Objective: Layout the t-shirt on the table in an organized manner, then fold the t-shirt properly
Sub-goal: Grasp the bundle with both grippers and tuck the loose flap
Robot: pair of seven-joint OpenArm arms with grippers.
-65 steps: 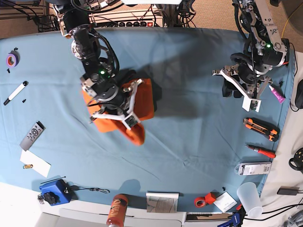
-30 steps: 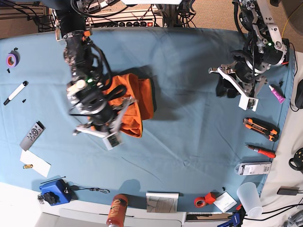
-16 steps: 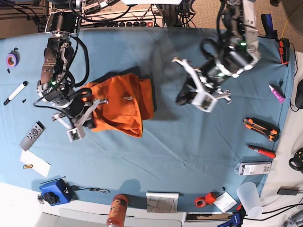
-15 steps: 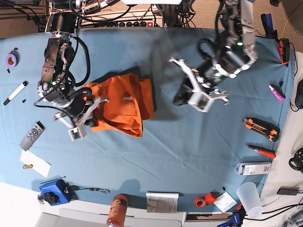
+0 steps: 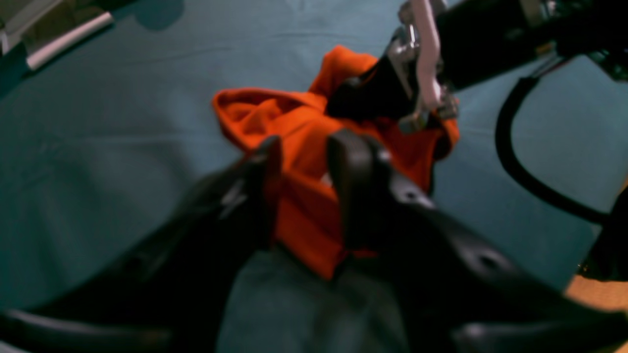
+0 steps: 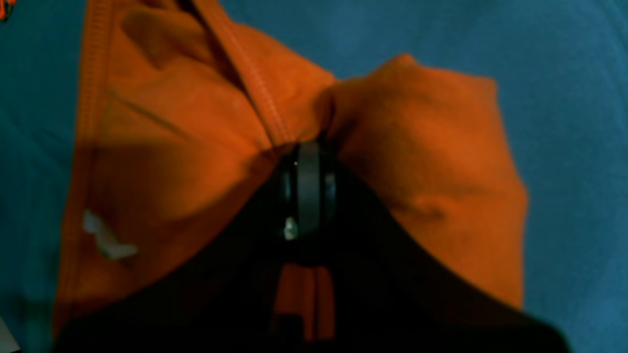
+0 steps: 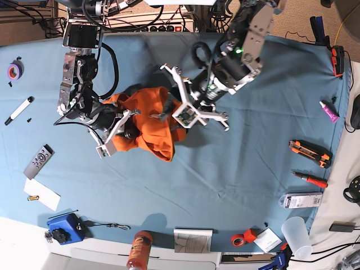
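Over t-shirt (image 7: 153, 121): both pincers, converged

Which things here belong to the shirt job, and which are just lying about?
Job:
t-shirt, bunched
table
right gripper, shut on the cloth
left gripper, open at the shirt's edge

Lying about:
marker
remote
purple tape roll
box cutter
screwdriver
plastic cup

Overhead base, two close wrist views
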